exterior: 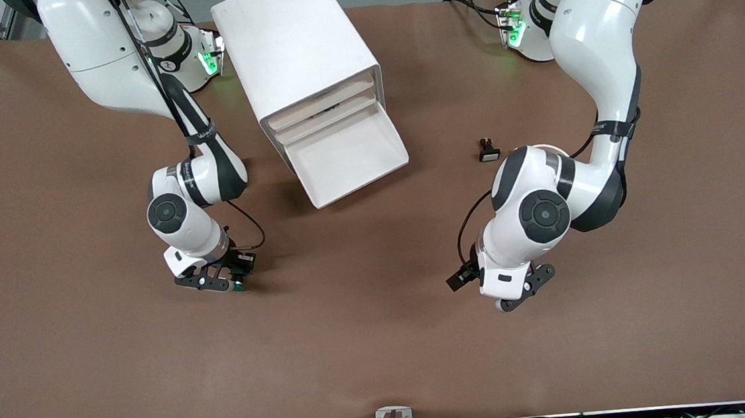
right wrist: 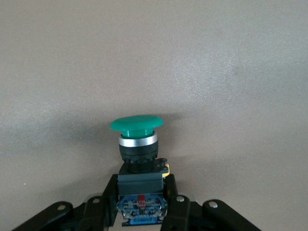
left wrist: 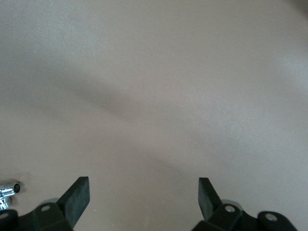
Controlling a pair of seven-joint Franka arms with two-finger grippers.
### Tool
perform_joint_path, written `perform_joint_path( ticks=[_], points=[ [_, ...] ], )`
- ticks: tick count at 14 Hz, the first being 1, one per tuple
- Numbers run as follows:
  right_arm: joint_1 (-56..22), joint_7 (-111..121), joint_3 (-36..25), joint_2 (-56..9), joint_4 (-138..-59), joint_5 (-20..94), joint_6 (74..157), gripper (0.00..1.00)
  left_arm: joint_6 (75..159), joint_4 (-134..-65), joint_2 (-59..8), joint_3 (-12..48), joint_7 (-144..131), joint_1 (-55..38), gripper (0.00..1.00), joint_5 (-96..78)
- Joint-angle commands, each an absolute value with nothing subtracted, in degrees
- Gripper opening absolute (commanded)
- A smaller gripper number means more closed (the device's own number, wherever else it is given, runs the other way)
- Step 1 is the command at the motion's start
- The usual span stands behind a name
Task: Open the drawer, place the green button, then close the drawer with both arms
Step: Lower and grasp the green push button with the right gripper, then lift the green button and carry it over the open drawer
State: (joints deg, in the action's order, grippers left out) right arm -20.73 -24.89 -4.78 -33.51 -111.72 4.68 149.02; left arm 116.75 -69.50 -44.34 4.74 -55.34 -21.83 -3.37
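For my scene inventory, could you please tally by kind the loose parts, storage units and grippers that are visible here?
Green-capped push button with black body, clamped in the right gripper: 1
Black piece with white rectangular cap, on the brown table: 1
White plastic cabinet with its drawer pulled open: 1
Black two-finger grippers, including the open left gripper: 2
Silver metal part, on the brown table: 1
Total: 6

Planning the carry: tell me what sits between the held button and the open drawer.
Front view: only bare brown table lies between the button, gripped by the right gripper, and the open drawer.
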Motion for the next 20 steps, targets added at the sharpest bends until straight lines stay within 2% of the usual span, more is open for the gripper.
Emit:
perform_joint_path(
  ticks=[1, 9, 15, 20],
  points=[
    [-19.87, -25.40, -4.57, -33.40, -109.43, 4.83, 145.21, 0.00, 117.33, -70.49, -43.68, 4.39, -55.46, -22.24, 0.99, -2.11],
    [-20.04, -31.09, -4.48, -27.43, -105.47, 5.36, 129.92, 0.00, 117.25, -70.49, -43.68, 4.39, -55.37, -22.24, 0.99, -2.11],
    [-23.90, -45.60, -4.13, -18.82, -105.91, 5.45, 120.78, 0.00, 117.33, -70.49, -43.68, 4.48, -55.37, -22.15, 0.99, -2.11],
    [-29.43, -56.66, -3.96, -13.89, -106.79, 5.54, 118.04, 0.00, 117.25, -70.49, -43.68, 4.48, -55.20, -22.15, 0.99, -2.11]
  ],
)
